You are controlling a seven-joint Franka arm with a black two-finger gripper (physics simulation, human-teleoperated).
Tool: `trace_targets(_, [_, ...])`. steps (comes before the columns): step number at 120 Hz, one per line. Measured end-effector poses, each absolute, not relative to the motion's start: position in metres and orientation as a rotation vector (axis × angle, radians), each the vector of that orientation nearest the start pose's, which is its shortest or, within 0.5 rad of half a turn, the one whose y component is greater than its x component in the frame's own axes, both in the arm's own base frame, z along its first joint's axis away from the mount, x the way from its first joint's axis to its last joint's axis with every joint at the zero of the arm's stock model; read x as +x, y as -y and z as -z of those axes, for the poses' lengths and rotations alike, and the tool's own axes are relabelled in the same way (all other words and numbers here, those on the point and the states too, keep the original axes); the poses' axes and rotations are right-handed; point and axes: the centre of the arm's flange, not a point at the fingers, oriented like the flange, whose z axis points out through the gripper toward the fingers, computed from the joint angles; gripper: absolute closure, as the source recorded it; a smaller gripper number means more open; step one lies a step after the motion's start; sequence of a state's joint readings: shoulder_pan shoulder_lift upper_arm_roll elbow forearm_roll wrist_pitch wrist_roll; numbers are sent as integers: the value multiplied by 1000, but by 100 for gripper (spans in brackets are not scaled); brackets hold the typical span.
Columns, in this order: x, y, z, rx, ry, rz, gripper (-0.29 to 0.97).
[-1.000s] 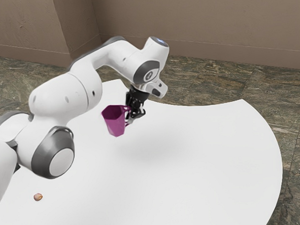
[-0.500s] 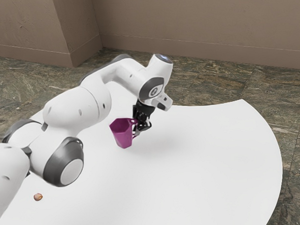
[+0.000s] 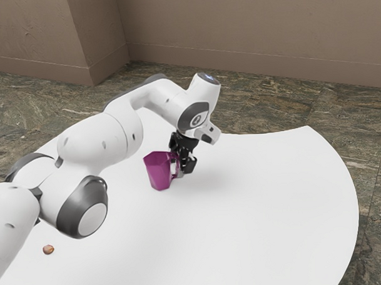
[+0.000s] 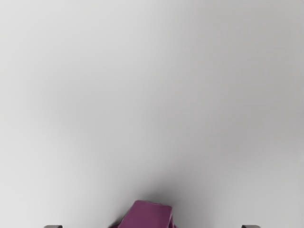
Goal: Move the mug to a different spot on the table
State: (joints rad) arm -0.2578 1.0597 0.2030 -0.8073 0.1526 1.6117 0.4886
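The purple faceted mug (image 3: 158, 171) stands close to or on the white table (image 3: 262, 209), near its middle toward the exterior view's left; whether its base touches is unclear. My black gripper (image 3: 179, 166) is open at the mug's handle at its right side. In the wrist view a piece of the purple mug (image 4: 146, 214) sits just under the hand, with the pale table surface (image 4: 152, 95) spreading beyond it.
A small brown object (image 3: 48, 249) lies near the table's front left edge. The table's curved rim runs along the exterior view's right, with marbled floor (image 3: 340, 112) beyond it. My own arm's large links (image 3: 97, 152) cover the table's left part.
My gripper has carried the mug downward and toward the exterior view's right, from hanging above the table to table height. The arm has stretched out after it.
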Motion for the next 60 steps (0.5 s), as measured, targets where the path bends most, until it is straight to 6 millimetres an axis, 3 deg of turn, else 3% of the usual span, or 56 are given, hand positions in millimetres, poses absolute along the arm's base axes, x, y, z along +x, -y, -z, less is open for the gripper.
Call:
trace_targets(17, [760,98,-309,-2771,-904,-341,9])
trace_targets(25, [751,100,-353,-2833,-908,-286,7])
trace_targets(33, [725,98,-407,-2902,-908,-245,5])
trace_targets(44, [675,84,-474,-2974,-896,-205,3])
trace_targets(60, [596,67,-537,-3055,-881,-133,2])
